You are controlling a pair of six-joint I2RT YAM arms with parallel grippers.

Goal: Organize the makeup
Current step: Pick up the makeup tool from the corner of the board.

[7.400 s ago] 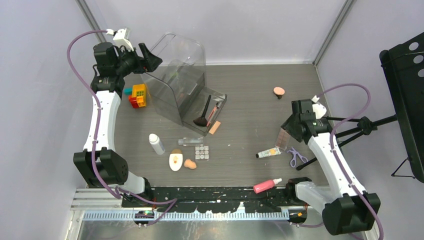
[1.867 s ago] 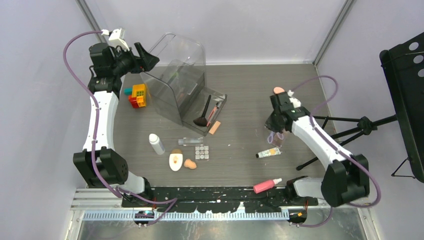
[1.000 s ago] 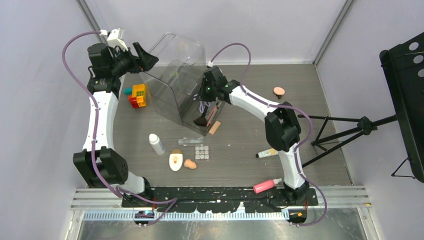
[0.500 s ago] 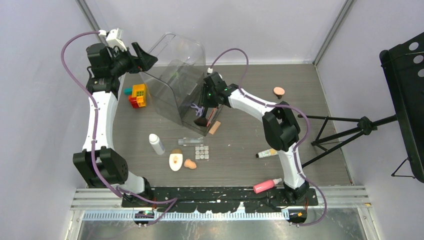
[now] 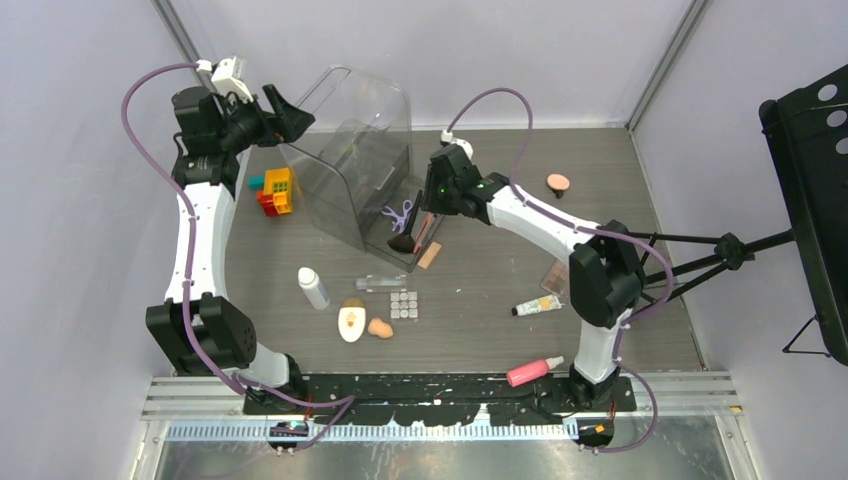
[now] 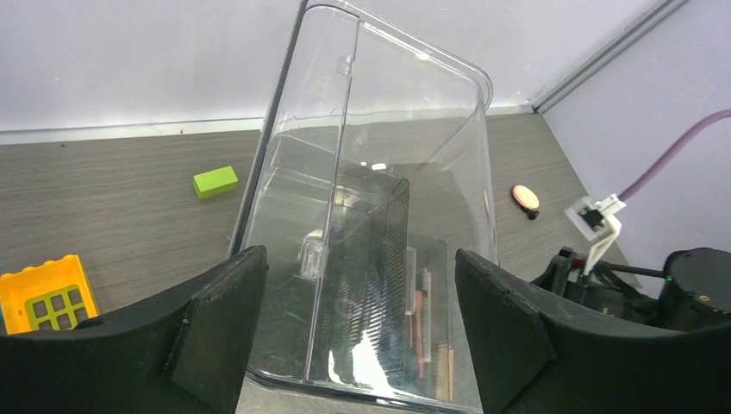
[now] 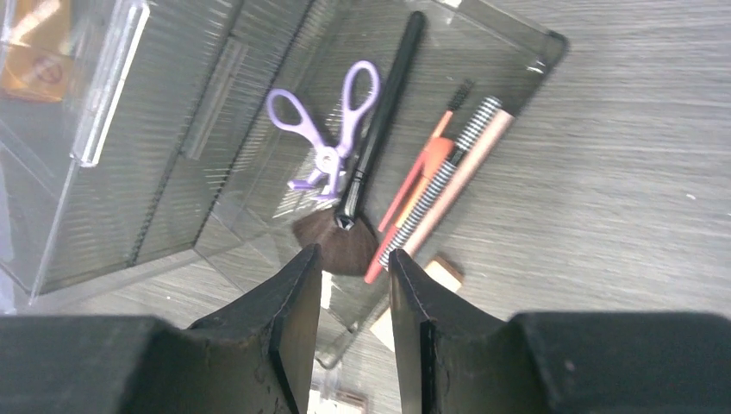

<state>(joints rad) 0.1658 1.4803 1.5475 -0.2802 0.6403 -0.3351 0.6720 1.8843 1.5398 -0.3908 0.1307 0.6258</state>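
Note:
My right gripper [image 5: 428, 205] hovers over the open drawer [image 5: 437, 196] of the clear case, jaws slightly apart and empty [image 7: 353, 267]. A purple eyelash curler [image 7: 332, 129] lies in the drawer beside the black brush [image 7: 379, 129] and some pencils [image 7: 448, 172]. On the table lie a white bottle [image 5: 313, 288], clear bottle [image 5: 381, 283], palette [image 5: 404, 305], white oval compact [image 5: 351, 323], peach sponge [image 5: 380, 328], cream tube [image 5: 537, 305] and pink bottle [image 5: 533, 371]. My left gripper [image 5: 285, 110] is open and empty by the case's top [image 6: 360, 285].
The large clear case [image 6: 371, 172] stands at the back centre. Colourful toy bricks [image 5: 275, 190] sit left of it, with a green brick [image 6: 215, 181] behind. Another peach sponge [image 5: 558, 183] stands at the back right. A brownish flat item [image 5: 556, 278] lies near the tube.
My right gripper carried the purple curler to the drawer, let it go there and drew back to the right. The left arm has barely moved.

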